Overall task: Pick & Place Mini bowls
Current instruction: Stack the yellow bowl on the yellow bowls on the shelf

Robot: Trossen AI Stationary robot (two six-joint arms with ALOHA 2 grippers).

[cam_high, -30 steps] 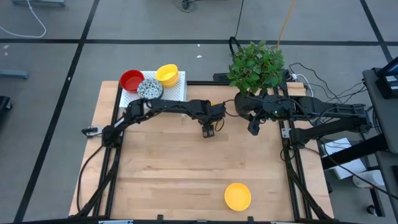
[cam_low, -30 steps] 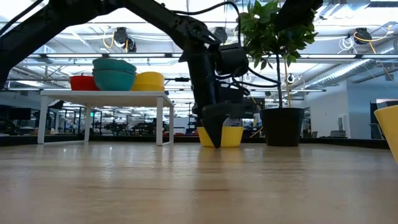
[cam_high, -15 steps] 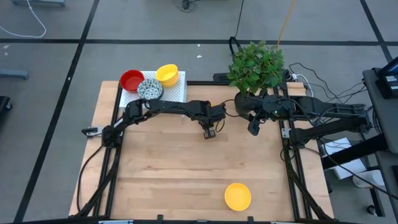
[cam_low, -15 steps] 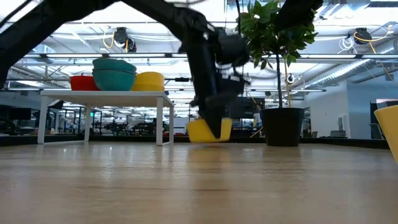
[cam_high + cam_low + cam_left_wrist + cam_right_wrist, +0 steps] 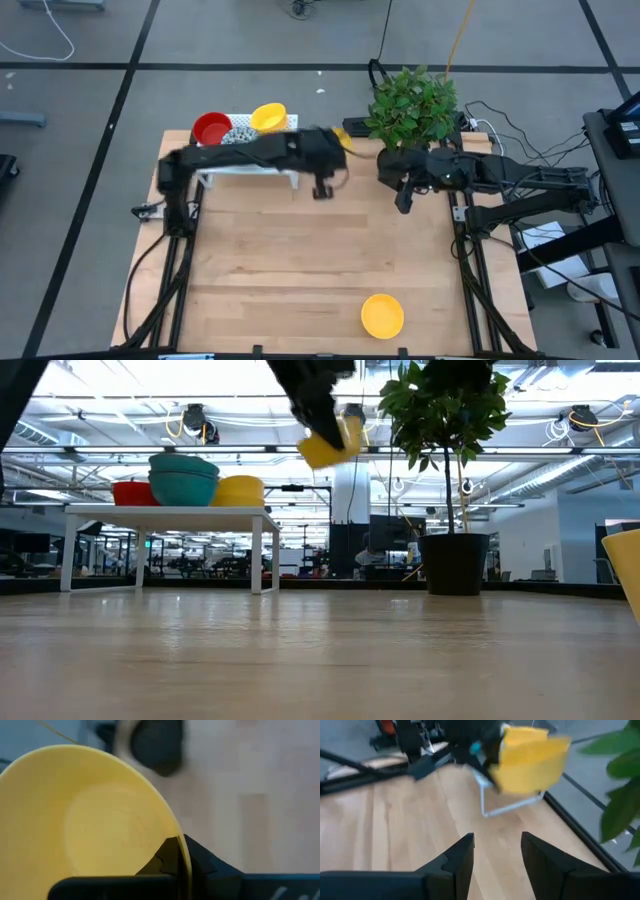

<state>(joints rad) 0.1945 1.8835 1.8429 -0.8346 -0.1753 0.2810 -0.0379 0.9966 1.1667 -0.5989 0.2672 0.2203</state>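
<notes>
My left gripper point(image 5: 181, 851) is shut on a yellow mini bowl point(image 5: 330, 442), point(image 5: 343, 138), high above the table's far middle, close to the white rack point(image 5: 285, 150). On that rack sit a red bowl point(image 5: 210, 128), a speckled bowl point(image 5: 236, 134) and a yellow bowl point(image 5: 268, 118). Another yellow bowl point(image 5: 381, 315) rests on its base near the table's front edge. My right gripper point(image 5: 497, 852) stands open at the far right point(image 5: 403, 200), holding nothing; its wrist view looks toward the lifted bowl point(image 5: 527, 757). My left gripper pinches the yellow bowl's rim point(image 5: 184, 845), one finger point(image 5: 167, 856) inside the bowl and the other point(image 5: 202, 861) outside its wall. The bowl is lifted well clear of the table and hangs tilted.
A potted green plant point(image 5: 415, 105) in a black pot point(image 5: 455, 565) stands at the far right, just behind my right arm. The rack's legs point(image 5: 265, 555) stand on the table's far left. Bare wood lies in the middle of the table point(image 5: 300, 260).
My left gripper has shut on the yellow bowl's rim, then risen fast. The bowl, which stood on the table, has been lifted clear and tipped.
</notes>
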